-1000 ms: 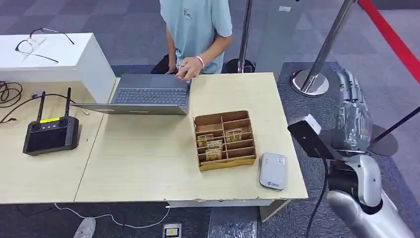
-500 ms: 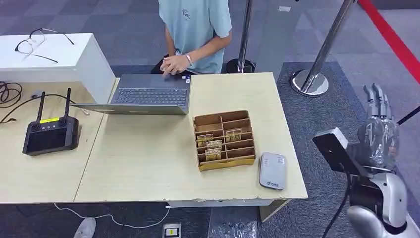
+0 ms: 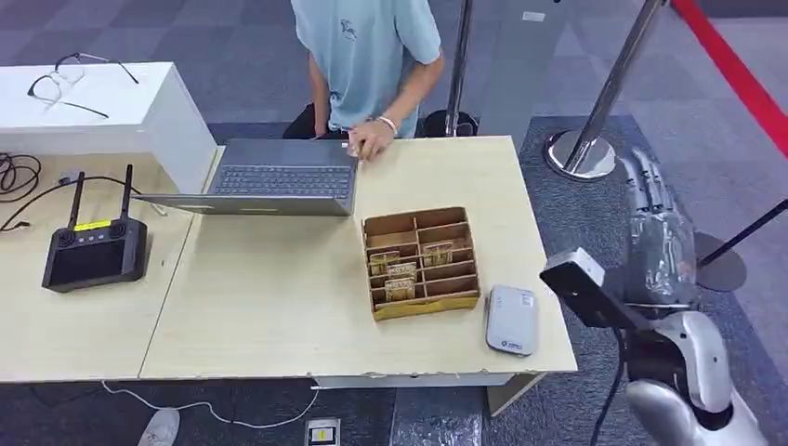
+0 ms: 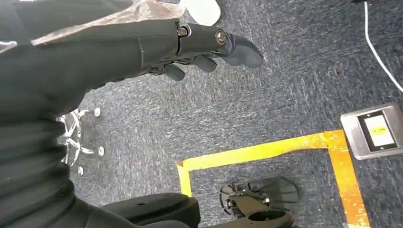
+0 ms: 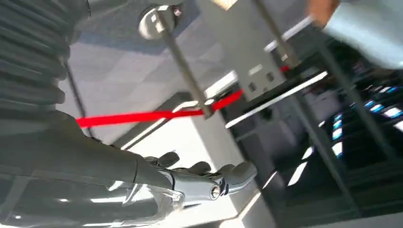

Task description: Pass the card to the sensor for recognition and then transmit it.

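A brown cardboard divider box (image 3: 459,295) stands on the light wooden table (image 3: 279,297), with several small tan cards (image 3: 401,272) in its compartments. A white flat sensor device (image 3: 512,320) lies just right of the box, near the table's front right corner. My right hand (image 3: 660,237) hangs in the air off the table's right side, beyond the sensor, fingers stretched out and holding nothing. In the right wrist view the same hand (image 5: 190,183) is spread and empty. My left hand (image 4: 190,42) hangs over blue carpet, fingers extended, empty.
A person in a light blue shirt (image 3: 367,56) stands behind the table with a hand at the grey laptop (image 3: 279,177). A black controller (image 3: 93,251) and cables lie at the left. A white cabinet with glasses (image 3: 65,84) stands beyond them. Chrome stanchions (image 3: 585,153) stand at the right.
My right hand swung out to the right and lower, then came back toward the table's right edge. The person's hand shifted along the laptop's far edge to its right corner.
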Robot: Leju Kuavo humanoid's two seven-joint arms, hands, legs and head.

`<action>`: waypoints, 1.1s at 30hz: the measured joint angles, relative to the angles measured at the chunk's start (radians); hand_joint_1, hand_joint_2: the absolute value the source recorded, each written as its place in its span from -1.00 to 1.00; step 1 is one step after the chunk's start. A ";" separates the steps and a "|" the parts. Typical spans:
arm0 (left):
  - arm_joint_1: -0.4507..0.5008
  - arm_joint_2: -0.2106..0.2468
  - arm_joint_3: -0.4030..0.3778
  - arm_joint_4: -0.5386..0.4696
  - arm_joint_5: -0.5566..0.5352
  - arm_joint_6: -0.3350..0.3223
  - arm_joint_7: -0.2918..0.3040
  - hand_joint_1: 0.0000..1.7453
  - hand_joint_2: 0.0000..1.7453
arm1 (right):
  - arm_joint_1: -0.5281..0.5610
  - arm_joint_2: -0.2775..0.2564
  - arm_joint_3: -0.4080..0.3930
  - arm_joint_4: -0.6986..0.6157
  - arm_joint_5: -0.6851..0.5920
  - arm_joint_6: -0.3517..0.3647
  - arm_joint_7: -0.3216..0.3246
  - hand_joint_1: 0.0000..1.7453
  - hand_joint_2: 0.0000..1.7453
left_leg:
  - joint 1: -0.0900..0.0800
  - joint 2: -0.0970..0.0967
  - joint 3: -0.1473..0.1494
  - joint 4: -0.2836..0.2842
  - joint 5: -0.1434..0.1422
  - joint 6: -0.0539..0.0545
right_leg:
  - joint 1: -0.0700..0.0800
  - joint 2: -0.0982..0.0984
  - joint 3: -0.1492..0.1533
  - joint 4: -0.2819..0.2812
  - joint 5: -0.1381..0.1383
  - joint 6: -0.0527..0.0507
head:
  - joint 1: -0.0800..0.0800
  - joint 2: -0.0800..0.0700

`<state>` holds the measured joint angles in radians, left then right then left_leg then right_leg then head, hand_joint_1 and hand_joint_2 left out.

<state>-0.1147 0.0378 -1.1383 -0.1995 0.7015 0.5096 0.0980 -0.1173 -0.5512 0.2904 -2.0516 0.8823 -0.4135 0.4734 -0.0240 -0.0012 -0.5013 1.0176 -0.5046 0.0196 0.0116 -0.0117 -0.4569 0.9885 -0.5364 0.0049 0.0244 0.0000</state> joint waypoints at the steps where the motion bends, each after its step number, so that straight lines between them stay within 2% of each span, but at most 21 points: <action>1: -0.001 0.000 0.000 0.000 -0.003 -0.005 0.003 -1.00 1.00 | -0.013 0.007 0.020 0.008 -0.017 0.012 -0.011 -1.00 1.00 | 0.000 0.000 0.000 0.000 0.000 0.000 | 0.000 0.000 0.000 0.000 0.000 0.000 | 0.000 0.000; 6: -0.005 0.000 -0.001 0.000 -0.029 -0.017 0.006 -1.00 1.00 | -0.097 0.047 0.122 0.085 -0.100 0.085 -0.066 -1.00 1.00 | 0.000 0.000 0.000 0.000 0.000 0.000 | 0.000 0.000 0.000 0.000 0.000 0.000 | 0.000 0.000; 13: -0.009 0.000 -0.004 0.000 -0.054 -0.018 -0.004 -1.00 1.00 | -0.256 0.107 0.289 0.237 -0.136 0.222 -0.076 -1.00 1.00 | 0.000 0.000 -0.001 0.000 0.000 -0.001 | 0.000 -0.001 0.000 0.001 0.000 0.000 | 0.001 0.000; 20: -0.011 0.000 -0.012 -0.001 -0.072 -0.025 -0.002 -1.00 1.00 | -0.378 0.156 0.399 0.372 -0.154 0.270 -0.079 -1.00 1.00 | 0.000 0.000 -0.001 0.000 0.000 -0.001 | 0.000 -0.001 0.000 0.001 0.000 0.000 | 0.000 0.000; 27: -0.010 -0.001 -0.027 -0.001 -0.080 -0.035 0.009 -1.00 1.00 | -0.458 0.188 0.463 0.485 -0.156 0.281 -0.078 -0.98 1.00 | 0.000 -0.001 -0.001 0.000 0.000 -0.001 | 0.000 -0.001 0.000 0.001 0.000 0.000 | 0.000 0.000; 28: -0.010 -0.001 -0.028 -0.001 -0.080 -0.035 0.010 -1.00 1.00 | -0.465 0.190 0.471 0.499 -0.157 0.278 -0.077 -0.66 1.00 | 0.000 -0.001 -0.001 0.000 0.000 -0.001 | 0.000 -0.001 0.000 0.001 0.000 0.000 | 0.000 0.000; 29: -0.010 -0.001 -0.029 -0.001 -0.081 -0.035 0.013 -1.00 1.00 | -0.472 0.193 0.476 0.511 -0.158 0.277 -0.075 -0.56 1.00 | 0.000 -0.001 -0.001 0.000 0.000 -0.001 | 0.000 -0.001 0.000 0.001 0.000 0.000 | 0.000 0.000; 31: -0.010 -0.001 -0.029 -0.001 -0.081 -0.035 0.013 -1.00 1.00 | -0.483 0.198 0.486 0.536 -0.161 0.271 -0.071 -0.06 1.00 | 0.000 0.000 -0.001 0.000 0.000 -0.001 | 0.000 -0.001 0.000 0.001 0.000 0.000 | 0.000 0.000; 32: -0.010 -0.001 -0.030 -0.001 -0.081 -0.035 0.013 -1.00 1.00 | -0.489 0.201 0.492 0.548 -0.164 0.269 -0.070 0.44 1.00 | 0.000 0.000 -0.001 0.000 0.000 -0.001 | 0.000 -0.001 0.000 0.001 0.000 0.000 | 0.000 0.000; 33: -0.010 -0.001 -0.030 -0.001 -0.081 -0.035 0.013 -1.00 1.00 | -0.492 0.202 0.496 0.555 -0.170 0.265 -0.069 0.52 1.00 | 0.000 -0.001 -0.001 0.000 0.000 -0.001 | 0.000 -0.001 0.000 0.001 0.000 0.000 | 0.000 0.000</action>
<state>-0.1245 0.0366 -1.1681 -0.2007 0.6207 0.4749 0.1110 -0.6097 -0.3494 0.7862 -1.4965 0.7122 -0.1480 0.4044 -0.0237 -0.0017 -0.5023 1.0178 -0.5041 0.0191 0.0120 -0.0130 -0.4572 0.9892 -0.5364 0.0049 0.0244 0.0000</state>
